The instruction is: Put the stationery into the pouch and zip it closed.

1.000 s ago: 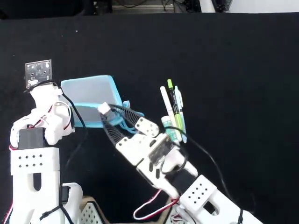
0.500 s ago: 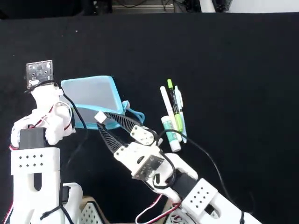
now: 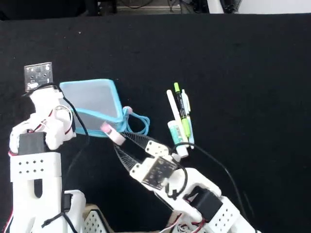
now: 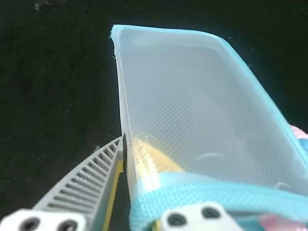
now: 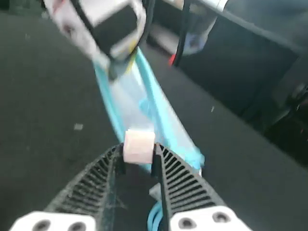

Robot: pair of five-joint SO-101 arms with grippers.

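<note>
While the left gripper [image 4: 126, 154] stays out of my hands, I see it clamped on the edge of the pouch [image 3: 95, 99], one finger inside the clear wall and one outside. The right gripper [image 5: 138, 156] is closed on a small pale eraser [image 5: 138, 144], held close to the pouch's near corner. The pens [image 3: 180, 116] lie bunched on the black table [image 3: 243, 73], apart from the pouch, on the right arm's side.

Pouch [image 4: 192, 120] corner beyond frame edge
</note>
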